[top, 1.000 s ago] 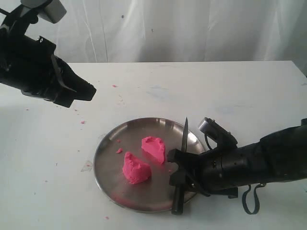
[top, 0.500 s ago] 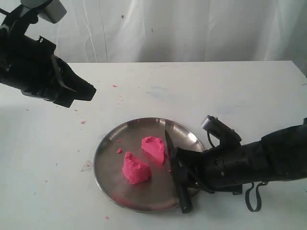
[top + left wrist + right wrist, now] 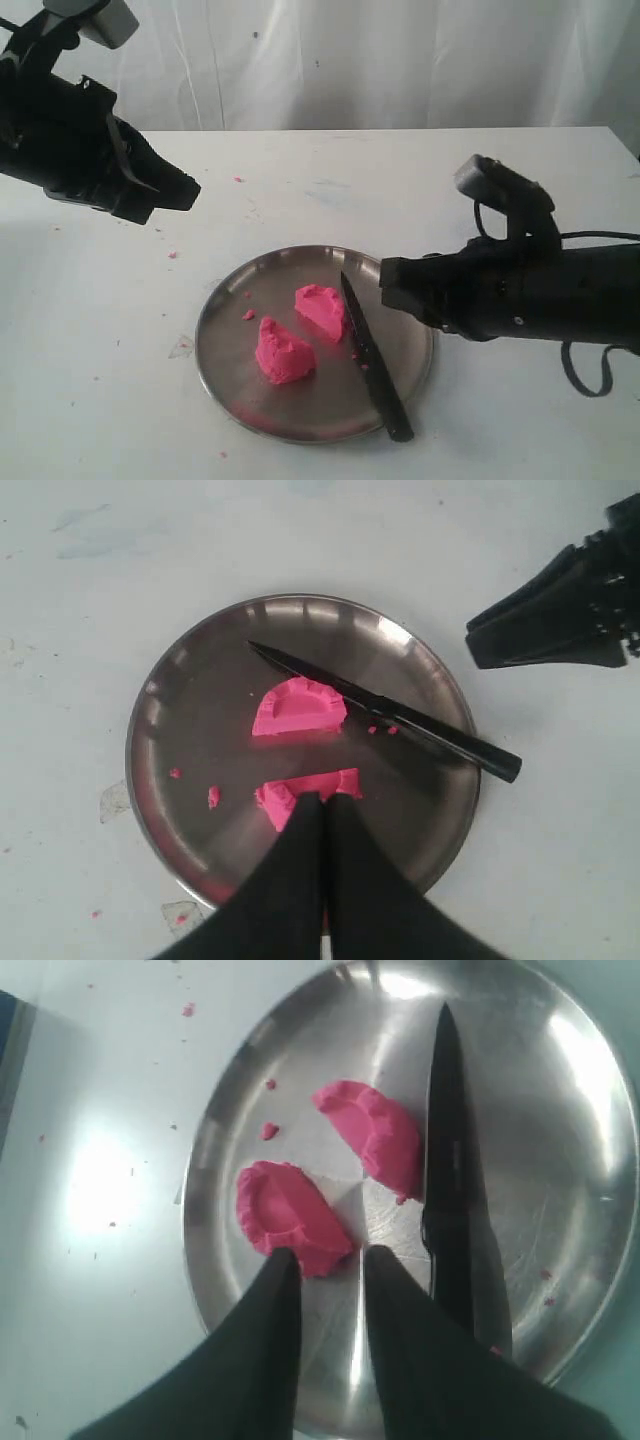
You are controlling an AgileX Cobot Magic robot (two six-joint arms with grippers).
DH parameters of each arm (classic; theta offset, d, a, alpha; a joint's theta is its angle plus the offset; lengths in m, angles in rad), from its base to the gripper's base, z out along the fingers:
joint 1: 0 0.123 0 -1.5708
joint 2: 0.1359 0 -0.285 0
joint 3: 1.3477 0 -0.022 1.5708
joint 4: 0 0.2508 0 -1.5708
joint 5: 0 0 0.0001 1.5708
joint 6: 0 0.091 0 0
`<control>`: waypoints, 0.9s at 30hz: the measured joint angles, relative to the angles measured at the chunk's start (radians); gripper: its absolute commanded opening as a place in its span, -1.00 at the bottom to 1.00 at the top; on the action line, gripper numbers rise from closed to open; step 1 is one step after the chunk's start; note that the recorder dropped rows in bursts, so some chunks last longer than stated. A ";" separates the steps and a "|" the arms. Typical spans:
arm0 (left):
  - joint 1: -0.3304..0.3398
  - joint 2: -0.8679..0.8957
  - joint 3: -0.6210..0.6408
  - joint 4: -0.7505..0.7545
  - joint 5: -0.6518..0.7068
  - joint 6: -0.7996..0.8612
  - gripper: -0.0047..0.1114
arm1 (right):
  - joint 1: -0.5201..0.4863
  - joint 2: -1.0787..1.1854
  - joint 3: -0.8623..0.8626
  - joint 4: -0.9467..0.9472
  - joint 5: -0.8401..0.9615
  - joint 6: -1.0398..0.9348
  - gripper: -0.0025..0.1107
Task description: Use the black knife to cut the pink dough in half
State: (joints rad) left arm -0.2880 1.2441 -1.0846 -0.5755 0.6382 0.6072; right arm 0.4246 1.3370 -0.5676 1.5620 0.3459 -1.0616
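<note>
On steel plate [image 3: 225,340]: pink dough [image 3: 283,351], two soft wedges; black knife [image 3: 372,358] at three o'clock, rigid, handle-grip advised; right gripper [image 3: 325,1260] slightly parted, empty; left gripper [image 3: 322,805] closed.

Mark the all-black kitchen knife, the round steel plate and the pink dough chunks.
All-black kitchen knife [image 3: 372,352], exterior view, mid-blade.
Round steel plate [image 3: 222,322], exterior view, bare rim.
Pink dough chunks [image 3: 282,352], exterior view, nearer chunk's top.

left fingers [image 3: 322,810] closed, right fingers [image 3: 285,1270] slightly parted, empty
</note>
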 measured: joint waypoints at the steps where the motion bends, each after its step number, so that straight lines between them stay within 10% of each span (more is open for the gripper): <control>1: 0.000 0.000 0.000 0.000 0.000 0.000 -0.92 | 0.000 -0.047 0.013 -0.017 0.004 0.000 -0.72; 4: 0.000 0.000 0.000 0.000 0.000 0.000 -0.92 | 0.000 -0.178 0.047 -0.035 0.047 -0.005 -0.96; 27: 0.000 0.000 0.000 0.000 0.000 0.000 -0.92 | 0.000 -1.163 0.084 -0.049 0.304 -0.093 -0.96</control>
State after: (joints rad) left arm -0.2880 1.2441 -1.0846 -0.5755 0.6382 0.6072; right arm 0.4246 0.1744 -0.4835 1.5134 0.6495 -1.1545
